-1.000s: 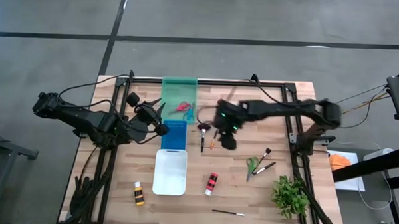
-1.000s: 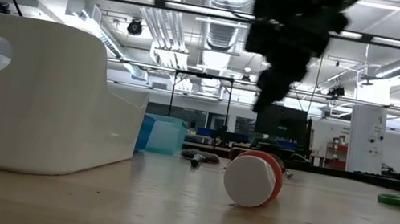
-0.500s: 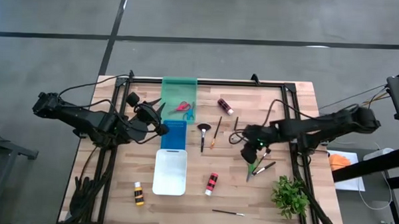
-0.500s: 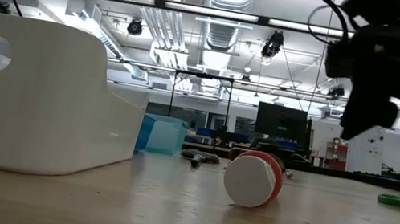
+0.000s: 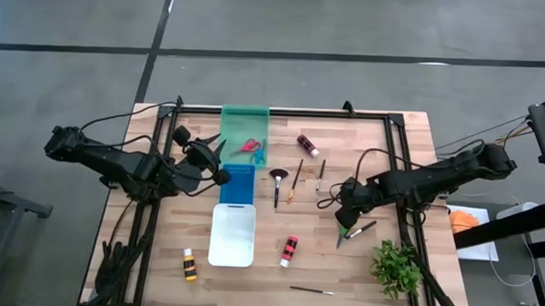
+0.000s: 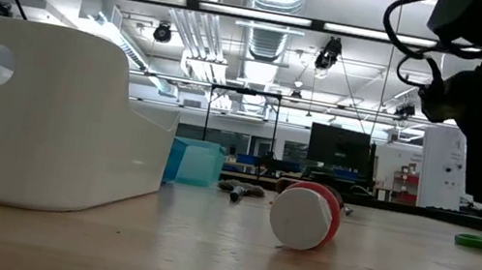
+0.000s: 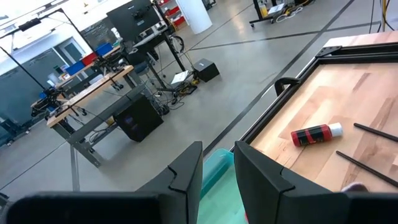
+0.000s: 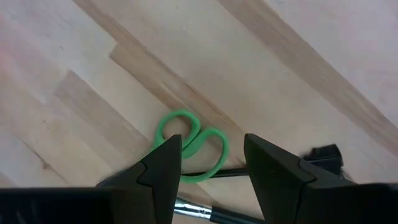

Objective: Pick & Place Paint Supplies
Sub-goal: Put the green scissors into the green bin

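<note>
Green-handled scissors (image 5: pixel 343 230) lie flat on the wood near the table's right side. My right gripper (image 5: pixel 347 216) hovers just above them, open. In the right wrist view its fingers stand on either side of the green handle loops (image 8: pixel 189 146) without touching. A dark brush (image 5: pixel 362 230) lies beside the scissors. Red scissors (image 5: pixel 248 146) lie in the green tray (image 5: pixel 245 116). A red-banded bottle (image 5: pixel 289 251) lies on its side, as do a yellow one (image 5: pixel 189 265) and another red one (image 5: pixel 307 145). My left gripper (image 5: pixel 219 162) waits, narrowly open, by the green tray.
A blue tray (image 5: pixel 238 184) and a white tray (image 5: pixel 232 233) sit left of centre. Several brushes (image 5: pixel 277 184) lie mid-table, and one thin brush (image 5: pixel 311 290) lies near the near edge. A leafy plant (image 5: pixel 396 267) stands close to my right gripper, toward the near right corner.
My right gripper has swung from the middle of the table, beside the brushes, toward the right and near edges. It now stands over the green scissors. The left arm has kept still.
</note>
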